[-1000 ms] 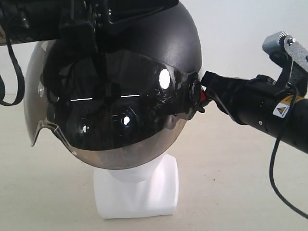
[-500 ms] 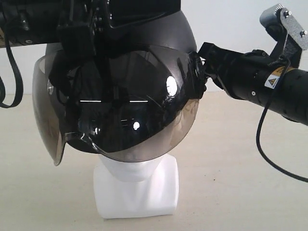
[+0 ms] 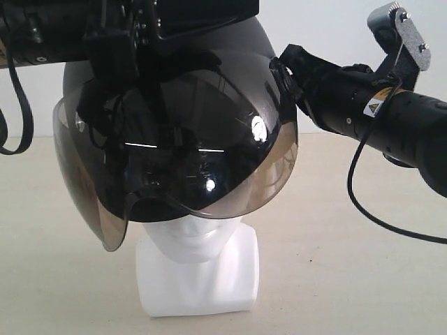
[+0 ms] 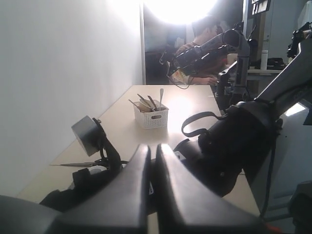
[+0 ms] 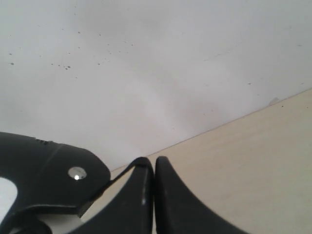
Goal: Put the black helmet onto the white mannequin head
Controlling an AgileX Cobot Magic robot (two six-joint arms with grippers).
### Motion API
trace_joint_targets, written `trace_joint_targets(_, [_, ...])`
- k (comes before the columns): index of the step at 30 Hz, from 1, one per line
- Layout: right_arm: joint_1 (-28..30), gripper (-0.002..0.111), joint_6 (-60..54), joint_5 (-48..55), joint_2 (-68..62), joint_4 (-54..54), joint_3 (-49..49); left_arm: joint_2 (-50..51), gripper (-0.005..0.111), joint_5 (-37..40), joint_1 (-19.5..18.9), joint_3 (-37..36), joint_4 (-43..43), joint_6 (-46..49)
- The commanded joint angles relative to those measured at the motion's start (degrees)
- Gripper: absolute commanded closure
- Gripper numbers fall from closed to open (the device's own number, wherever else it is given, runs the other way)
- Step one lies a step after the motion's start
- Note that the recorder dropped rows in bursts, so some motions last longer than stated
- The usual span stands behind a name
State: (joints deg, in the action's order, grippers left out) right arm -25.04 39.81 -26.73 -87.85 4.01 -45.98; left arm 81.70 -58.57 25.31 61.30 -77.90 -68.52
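Helmet tilted, directly above mannequin head; head at its 6 o'clock. Right gripper at helmet's 2 o'clock, pinched shut on thin helmet tab. Left gripper at 12 o'clock, fingers together, hold unclear. Next, likely: straight down.

The black helmet is round and glossy, sitting tilted over the top of the white mannequin head. Can't tell if it's actually resting on it. Its smoky brown visor curves across the front, with the lower edge dipping at the left of the exterior view. Only the head's mouth, chin and blocky neck base show below, standing upright.
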Motion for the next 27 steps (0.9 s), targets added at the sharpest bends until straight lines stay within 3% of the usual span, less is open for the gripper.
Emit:
trace_joint_targets(1, [2.77,0.108,-10.35,16.41,-5.37,2.95,1.77,1.41,0.102,3.45,0.08,-0.92,-4.53,-2.16])
trace_joint_targets(13, [2.77,0.108,-9.97,6.15,-5.37,6.19,11.33,1.41,0.102,3.05,0.08,-0.92,-4.53,-2.80])
trace_joint_targets(20, [2.98,0.108,-9.55,5.22,-5.37,7.25,11.33,1.41,0.102,1.89,0.08,-0.92,-4.53,-3.46])
trace_joint_targets(27, [6.76,0.108,-9.21,6.56,-5.37,5.96,11.33,1.41,0.102,1.39,0.08,-0.92,-4.53,-4.00])
